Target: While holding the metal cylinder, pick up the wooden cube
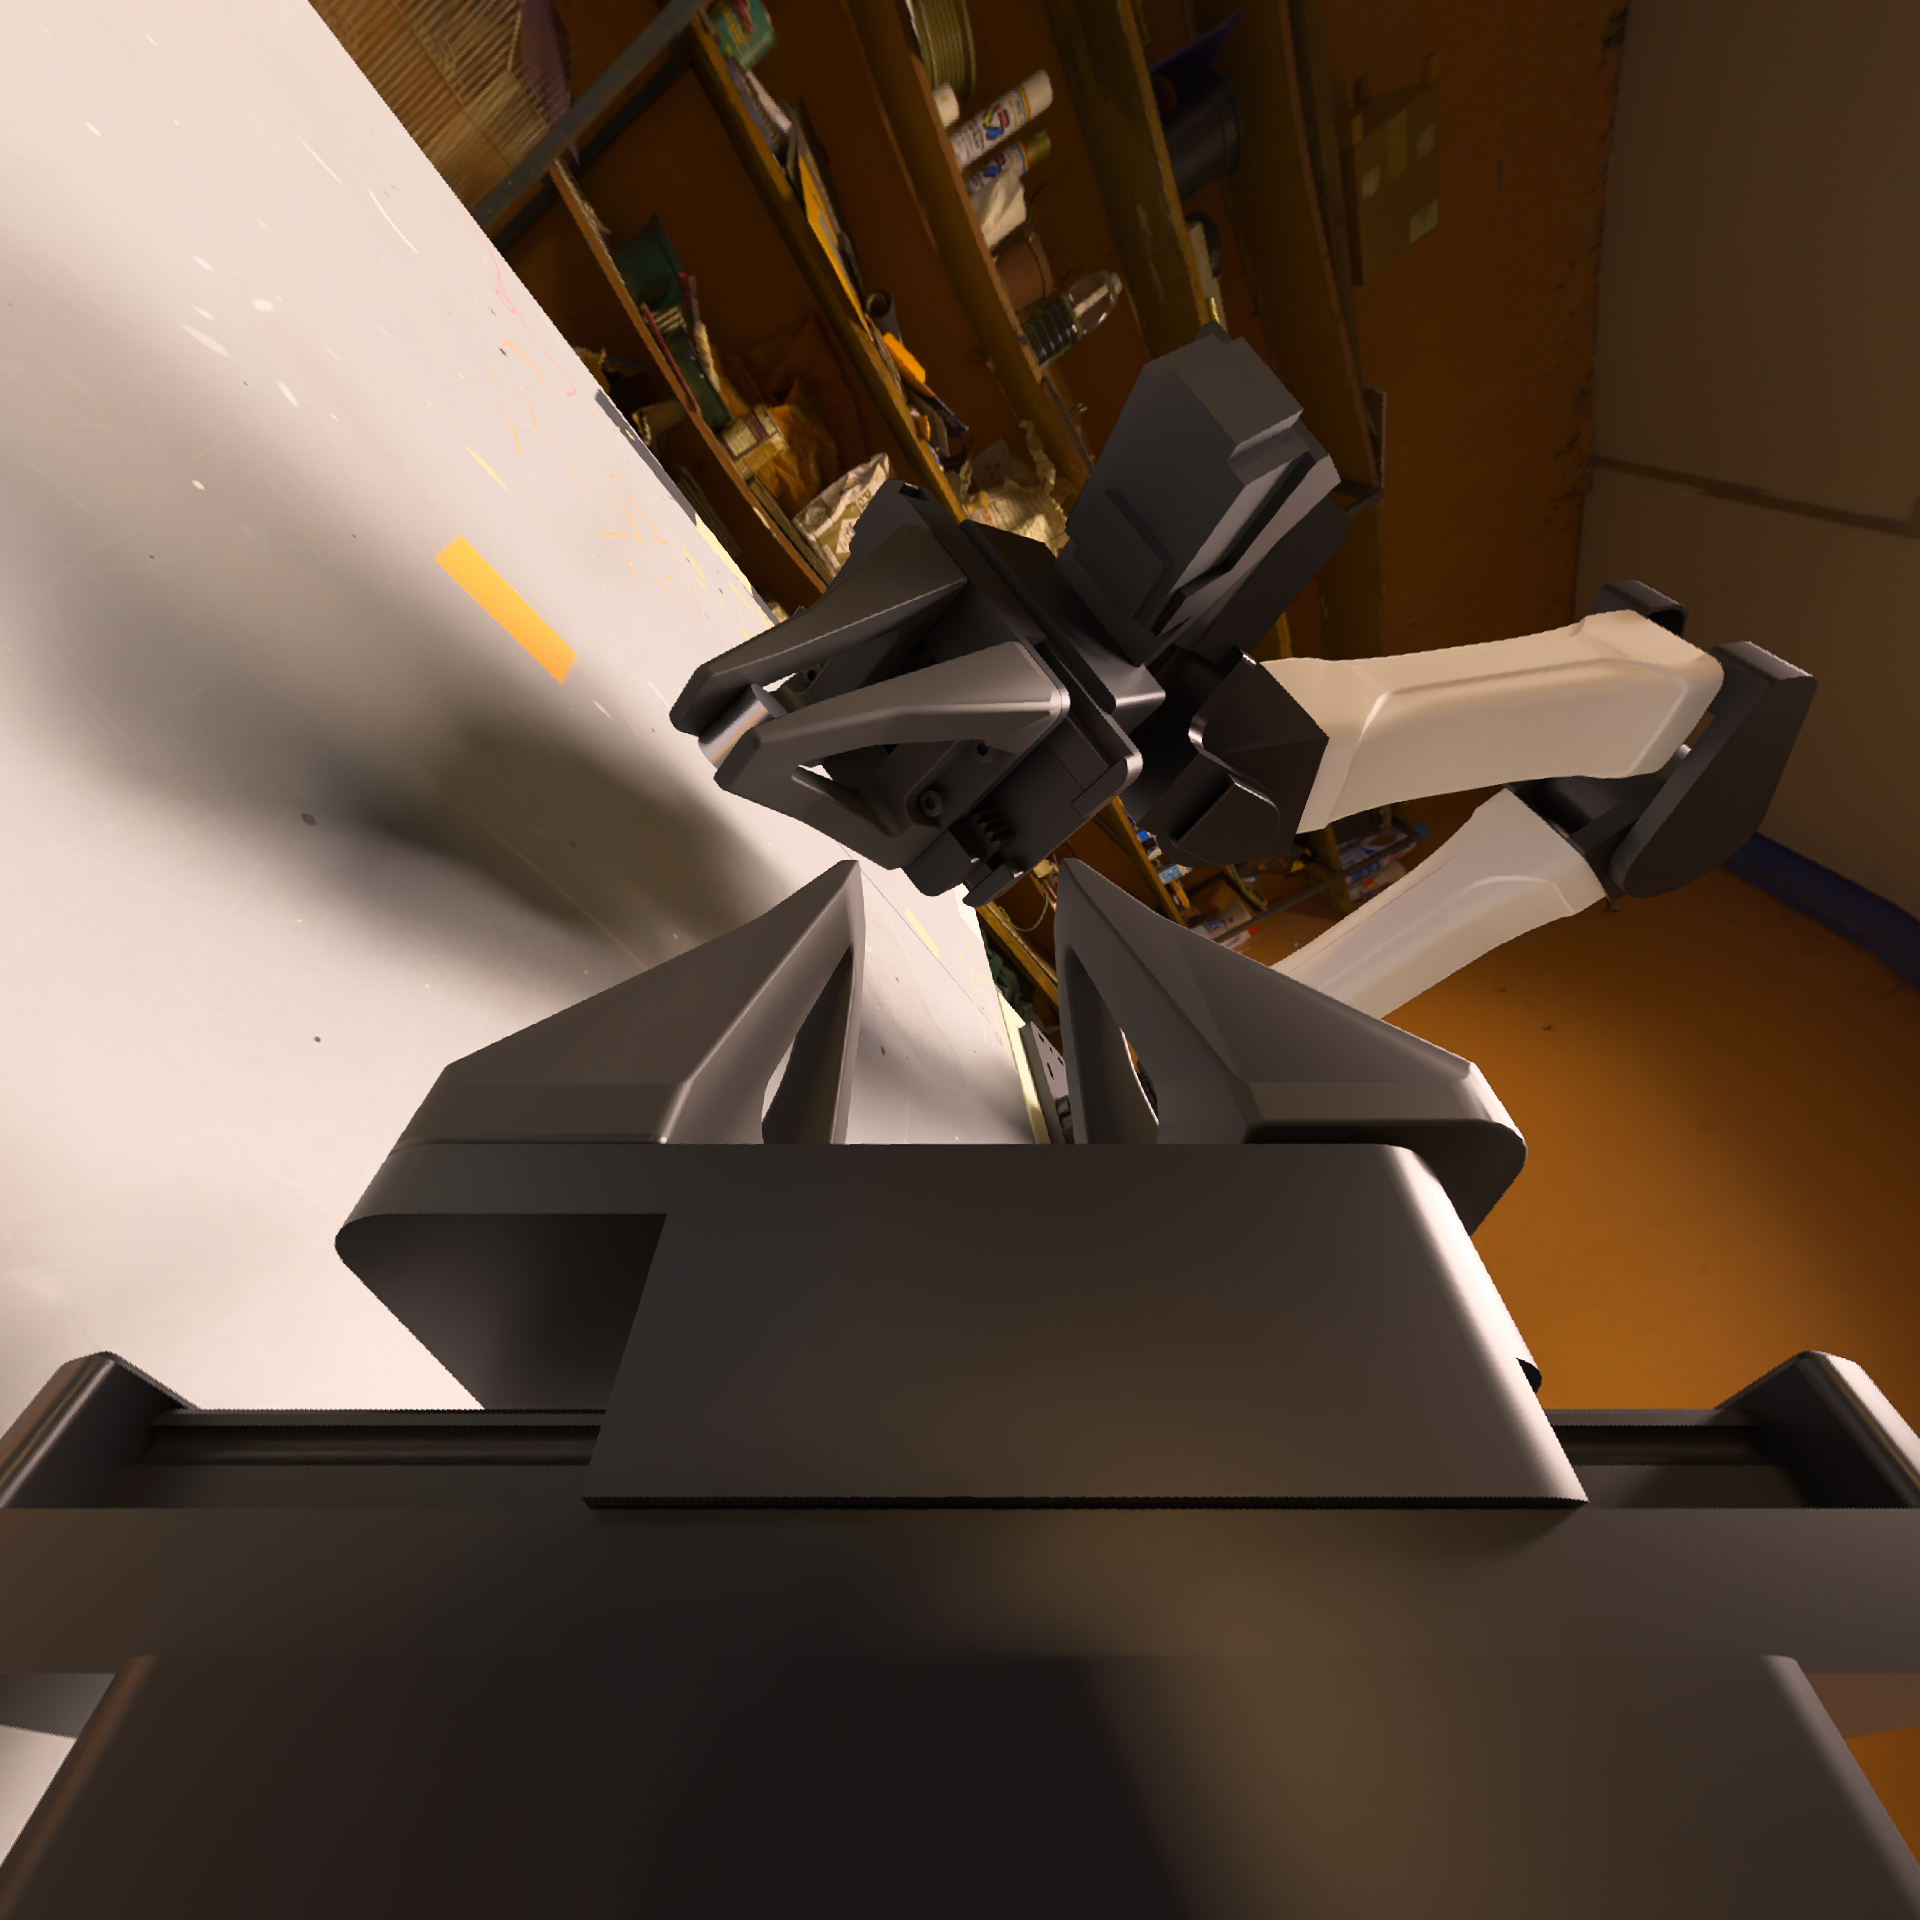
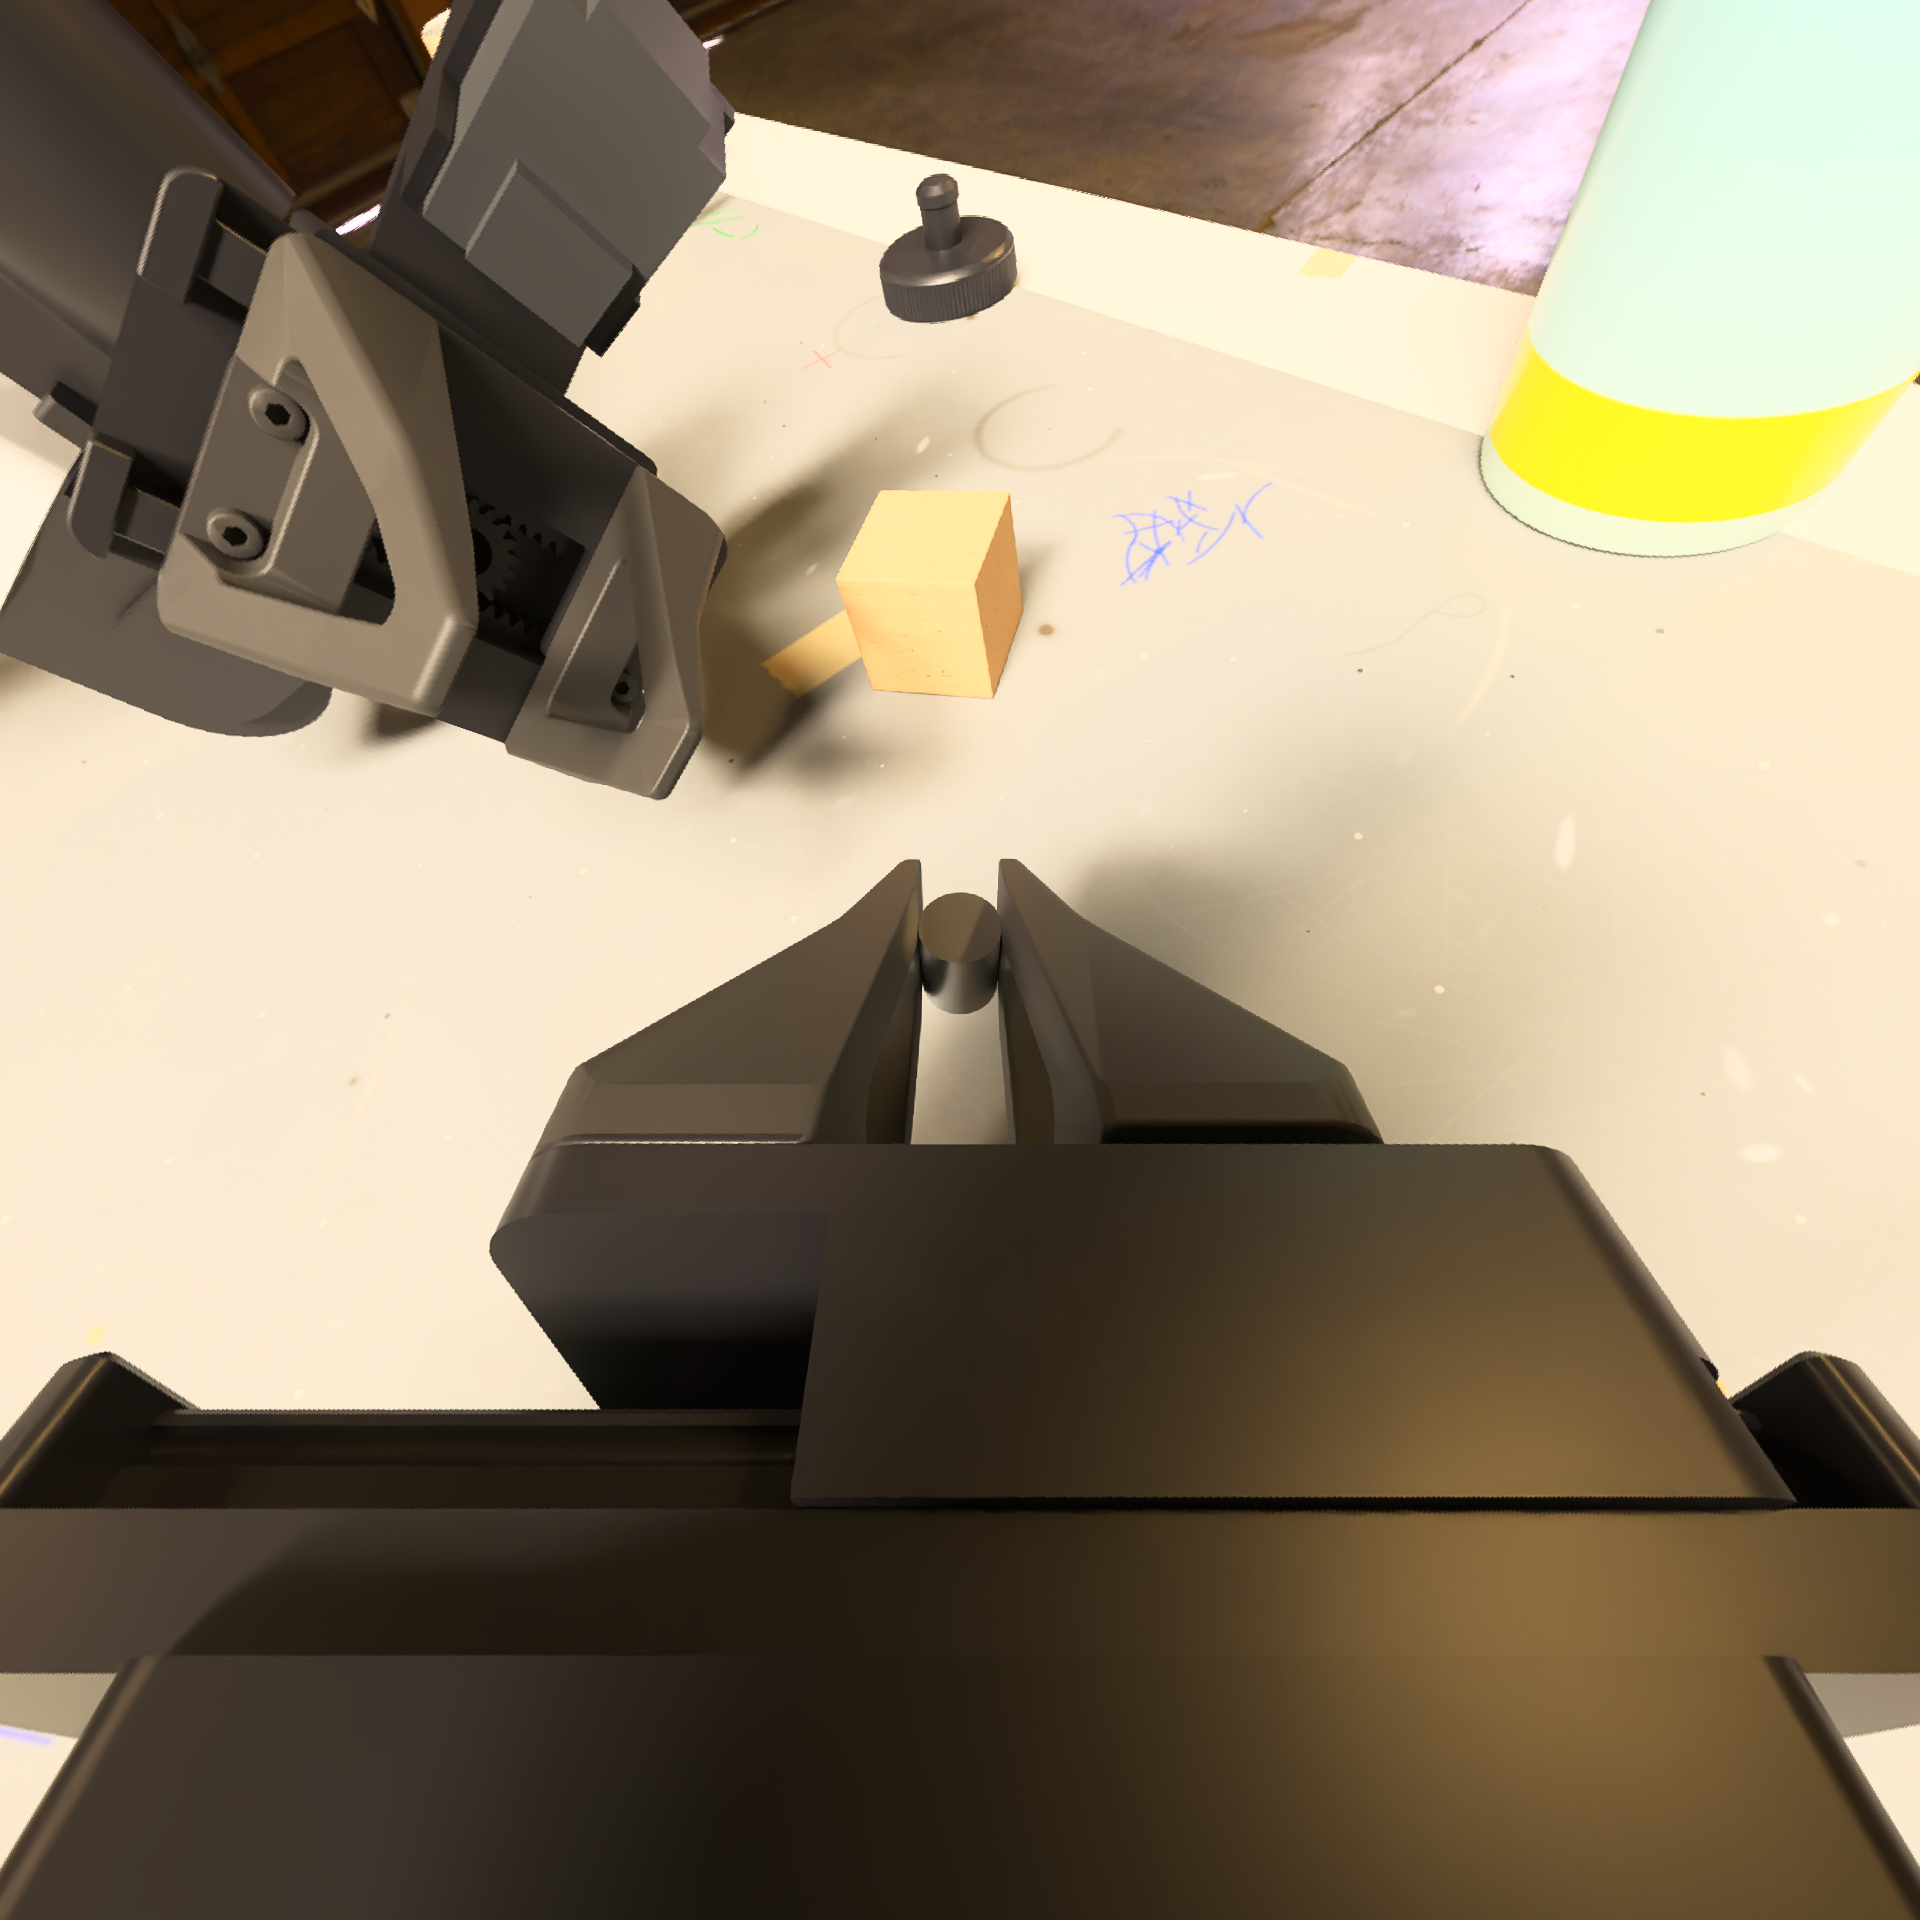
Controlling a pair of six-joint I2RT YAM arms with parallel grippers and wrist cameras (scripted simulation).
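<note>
in the right wrist view, the right gripper (image 2: 960,883) is clenching the small dark metal cylinder (image 2: 958,951) between its two black fingertips, holding it above the pale, scuffed bench (image 2: 312,987). farther out, the light wooden cube (image 2: 928,592) is sitting on the bench, one corner overlapping a strip of tan tape (image 2: 805,655). just left of the cube, the left gripper (image 2: 665,665) is hanging close to it without touching it. beyond the cube a dark knurled knob with a short stem (image 2: 948,260) is standing near the far edge, and a pale green cylinder with a yellow band (image 2: 1714,312) is rising at far right. in the left wrist view, the left gripper (image 1: 961,883) is released, its fingers spread and holding nothing, with the cube out of sight there.
</note>
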